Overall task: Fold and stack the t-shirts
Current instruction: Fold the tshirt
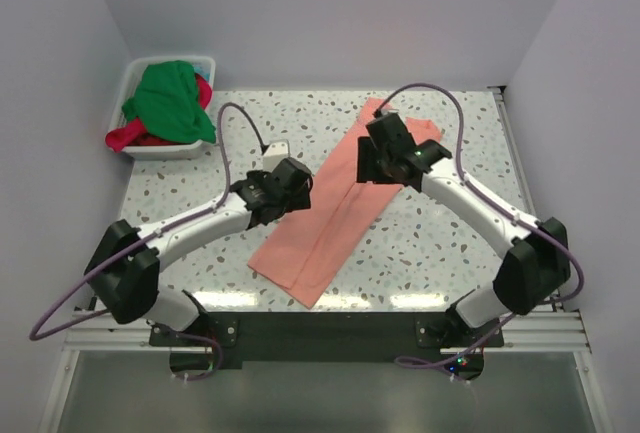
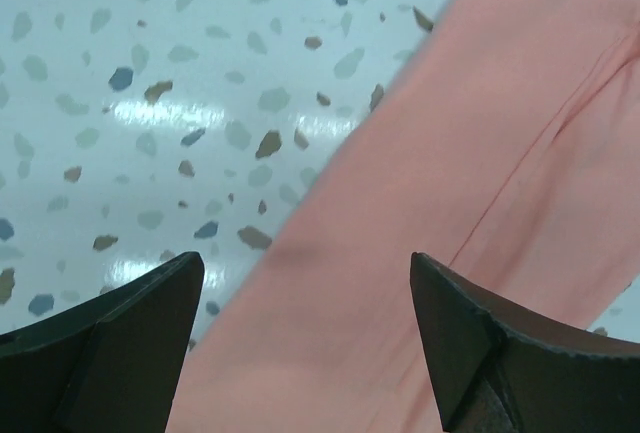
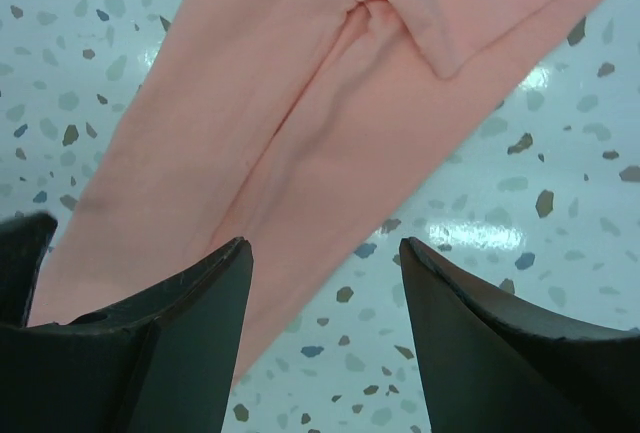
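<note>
A salmon-pink t-shirt (image 1: pixel 335 215) lies folded into a long diagonal strip across the speckled table, also seen in the left wrist view (image 2: pixel 480 183) and the right wrist view (image 3: pixel 300 123). A bright green t-shirt (image 1: pixel 172 101) is heaped over a red-magenta t-shirt (image 1: pixel 130 137) in the white tub. My left gripper (image 1: pixel 295 191) (image 2: pixel 305 258) hovers open over the strip's left edge, nothing between its fingers. My right gripper (image 1: pixel 378 165) (image 3: pixel 325 243) hovers open over the strip's right edge near its far end, holding nothing.
The white plastic tub (image 1: pixel 160 151) stands at the table's far left corner. White walls close in on the back and both sides. Bare speckled tabletop (image 1: pixel 200 193) shows left of the strip, and more (image 1: pixel 440 243) to its right.
</note>
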`<state>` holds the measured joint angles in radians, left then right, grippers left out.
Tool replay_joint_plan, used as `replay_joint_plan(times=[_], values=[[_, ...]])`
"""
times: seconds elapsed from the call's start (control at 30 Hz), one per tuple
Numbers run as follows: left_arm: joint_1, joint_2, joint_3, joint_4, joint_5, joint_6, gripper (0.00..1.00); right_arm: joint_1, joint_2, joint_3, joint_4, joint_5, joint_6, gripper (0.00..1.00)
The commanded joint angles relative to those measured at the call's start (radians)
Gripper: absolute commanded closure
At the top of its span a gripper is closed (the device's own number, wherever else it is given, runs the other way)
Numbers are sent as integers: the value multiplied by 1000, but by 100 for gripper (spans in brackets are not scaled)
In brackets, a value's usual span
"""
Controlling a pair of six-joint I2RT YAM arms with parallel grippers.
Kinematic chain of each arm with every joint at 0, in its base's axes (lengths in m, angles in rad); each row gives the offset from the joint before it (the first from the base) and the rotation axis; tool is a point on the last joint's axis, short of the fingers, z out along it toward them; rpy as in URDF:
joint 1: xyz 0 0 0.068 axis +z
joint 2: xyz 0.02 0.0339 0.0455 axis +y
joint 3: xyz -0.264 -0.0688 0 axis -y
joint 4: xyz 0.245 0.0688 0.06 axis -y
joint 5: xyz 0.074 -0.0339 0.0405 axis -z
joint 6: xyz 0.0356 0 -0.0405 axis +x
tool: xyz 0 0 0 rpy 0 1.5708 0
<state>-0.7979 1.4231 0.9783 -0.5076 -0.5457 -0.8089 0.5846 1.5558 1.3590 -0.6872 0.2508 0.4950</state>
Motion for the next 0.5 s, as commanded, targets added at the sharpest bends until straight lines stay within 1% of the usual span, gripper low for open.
replay_joint_plan(times=[0.0, 0.03, 0.07, 0.1, 0.17, 0.2, 0.23, 0.27, 0.3, 0.47], values=[[86, 161, 179, 149, 130, 158, 11, 7, -192, -154, 21, 25, 89, 35], [98, 187, 204, 162, 148, 171, 11, 15, -218, -187, 25, 30, 96, 35], [112, 216, 229, 181, 212, 184, 11, 18, -270, -219, 32, 15, 100, 35], [136, 274, 282, 201, 236, 195, 11, 27, -292, -278, 46, 4, 102, 36], [147, 342, 345, 208, 272, 217, 11, 40, -336, -343, 48, -7, 112, 36], [152, 411, 417, 204, 279, 238, 11, 59, -345, -360, 61, -8, 117, 35], [155, 443, 451, 204, 285, 252, 11, 69, -353, -376, 63, -8, 122, 35], [158, 477, 517, 201, 297, 281, 11, 78, -356, -395, 67, -5, 123, 35], [158, 535, 551, 193, 299, 292, 11, 98, -355, -403, 75, -1, 126, 35], [167, 663, 696, 201, 338, 364, 11, 167, -313, -425, 110, 33, 120, 35]])
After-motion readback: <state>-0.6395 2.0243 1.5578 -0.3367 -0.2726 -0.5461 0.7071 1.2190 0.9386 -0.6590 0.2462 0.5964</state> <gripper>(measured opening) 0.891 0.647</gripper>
